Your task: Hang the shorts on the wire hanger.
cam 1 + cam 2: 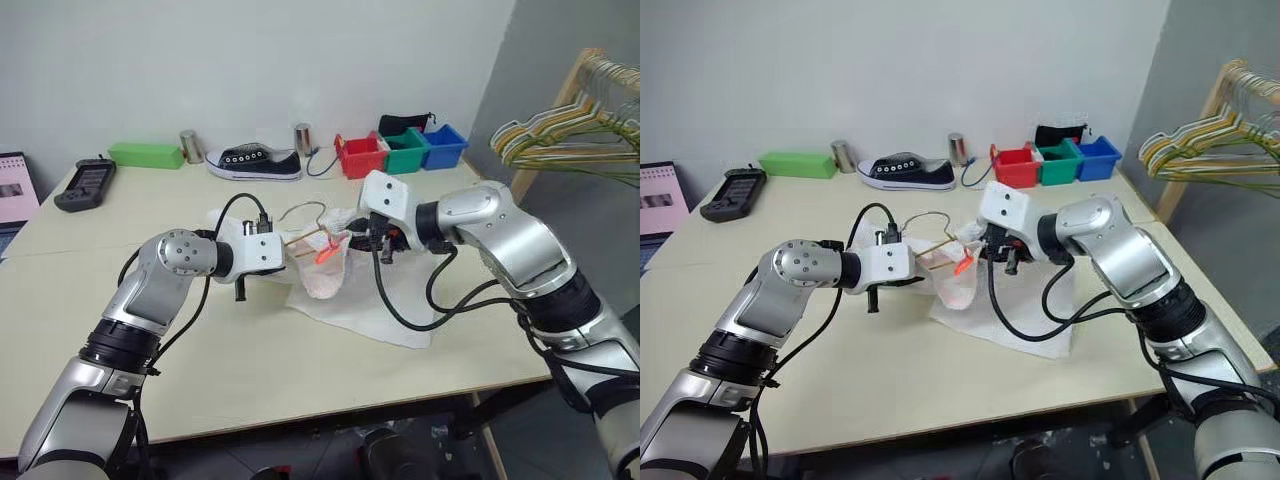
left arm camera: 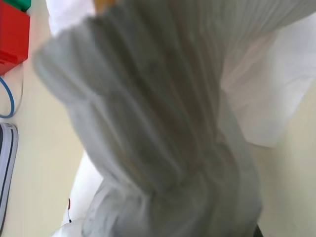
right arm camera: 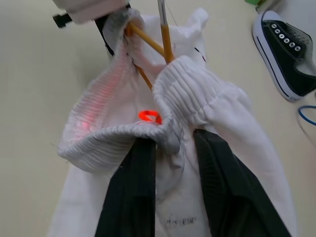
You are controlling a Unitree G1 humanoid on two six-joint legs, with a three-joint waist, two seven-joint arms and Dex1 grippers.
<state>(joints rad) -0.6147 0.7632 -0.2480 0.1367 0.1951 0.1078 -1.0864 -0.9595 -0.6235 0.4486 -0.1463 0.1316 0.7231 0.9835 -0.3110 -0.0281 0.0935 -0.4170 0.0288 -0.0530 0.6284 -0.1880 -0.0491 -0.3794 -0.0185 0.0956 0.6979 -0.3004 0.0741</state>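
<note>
The white shorts (image 1: pixel 352 300) lie partly on the table (image 1: pixel 250 360), with the gathered waistband (image 3: pixel 98 133) lifted between my two grippers. The mustard-yellow wire hanger (image 3: pixel 148 40) runs through the waistband opening. Its hook (image 1: pixel 303 208) rises just behind. My left gripper (image 3: pixel 111 24) is shut at the hanger's end, where the waistband bunches around it. In the left wrist view the ribbed waistband (image 2: pixel 163 123) hangs close in front. My right gripper (image 3: pixel 174 139) has its fingers (image 3: pixel 133 187) apart at the waistband's near edge, below the orange-red cord (image 3: pixel 149 116); loose fabric lies between them.
At the back of the table stand a black sneaker (image 1: pixel 253 161), two metal cans (image 1: pixel 191 146), a green box (image 1: pixel 146 154), and red (image 1: pixel 360 155), green (image 1: pixel 405 150) and blue (image 1: pixel 443 145) bins. A black device (image 1: pixel 86 184) lies far left. A wooden rack of hangers (image 1: pixel 575 130) stands right.
</note>
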